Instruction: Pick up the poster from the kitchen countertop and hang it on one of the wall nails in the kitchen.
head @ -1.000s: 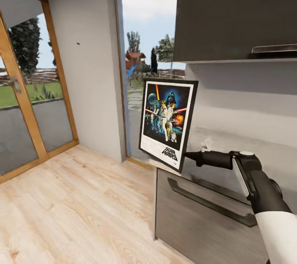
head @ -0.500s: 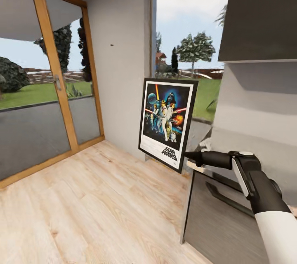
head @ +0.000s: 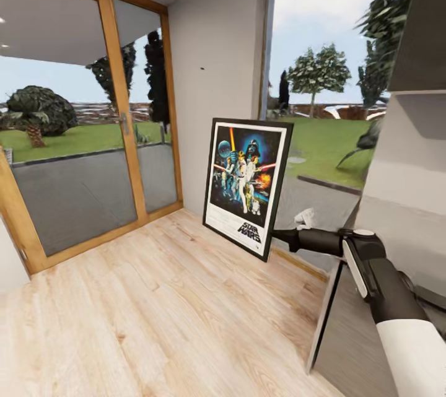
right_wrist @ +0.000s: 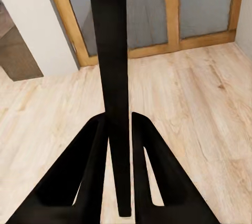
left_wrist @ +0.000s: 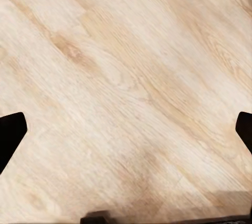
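The Star Wars poster [head: 246, 185] hangs upright in its thin black frame, held off the wooden floor in the head view. My right gripper [head: 277, 235] is shut on the frame's lower right edge. In the right wrist view, both fingers [right_wrist: 97, 145] pinch the dark frame edge [right_wrist: 109, 45]. A wall nail [head: 202, 67] shows as a dark speck on the light-grey wall panel, up and left of the poster. My left gripper [left_wrist: 126, 135] is open over bare floorboards, its fingertips [left_wrist: 10, 135] far apart. The kitchen countertop is out of view.
A wood-framed glass door [head: 121, 130] spans the left. A tall window [head: 322, 93] stands right of the grey wall panel. A grey cabinet front [head: 347, 341] is at the lower right and a dark upper cabinet [head: 427, 31] is above it. Wooden floor [head: 155, 310] lies ahead.
The camera has turned left, so the cabinets slid towards the right edge and more of the glass door came into view. The poster stays held in my right gripper, unchanged in the picture.
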